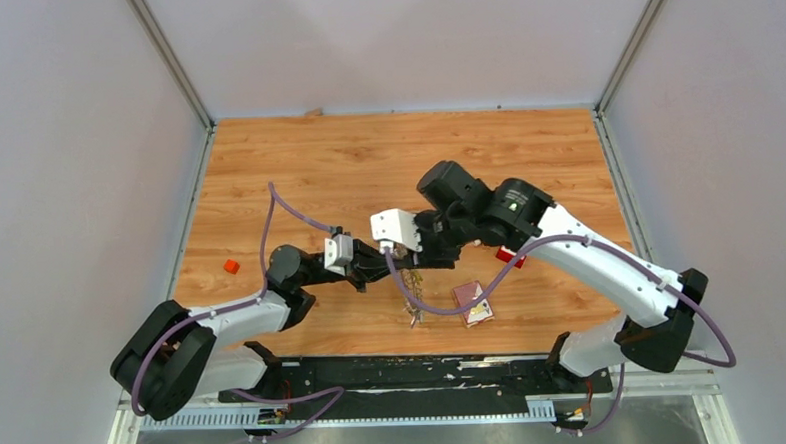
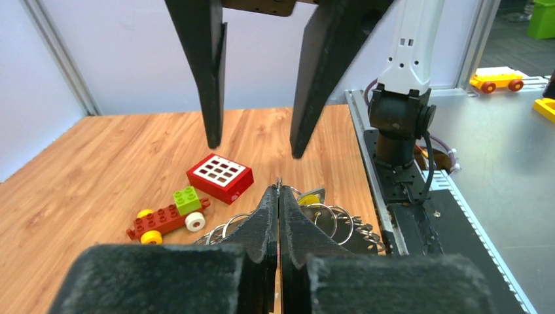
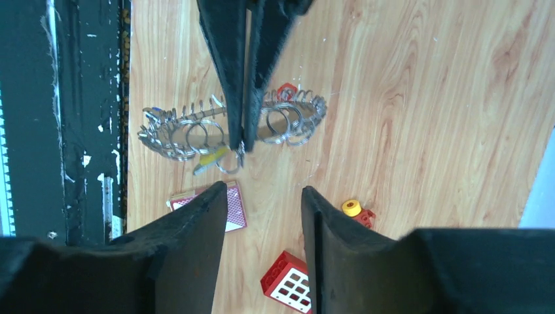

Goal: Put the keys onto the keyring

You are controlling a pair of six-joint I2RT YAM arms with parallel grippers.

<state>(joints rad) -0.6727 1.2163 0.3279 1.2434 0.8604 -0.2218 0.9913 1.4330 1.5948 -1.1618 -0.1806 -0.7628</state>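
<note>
Evidently this is a hand-over pose: the left gripper (image 2: 279, 186) is clenched tight, with a sliver of metal showing at its tips. I cannot tell whether that is the keyring's wire or the small loop (image 3: 234, 161) by the yellow-headed key (image 3: 211, 157). The right gripper (image 2: 252, 150) faces it with its jaws apart and nothing between them, probably so one arm can steady the metal while the other works. The keyring (image 3: 186, 134) sits directly beneath both, near the middle of the tabletop's (image 1: 366, 153) near edge. The red button block (image 2: 220, 176) and the brick toy car (image 2: 167, 217) lie farther in, well clear.
</note>
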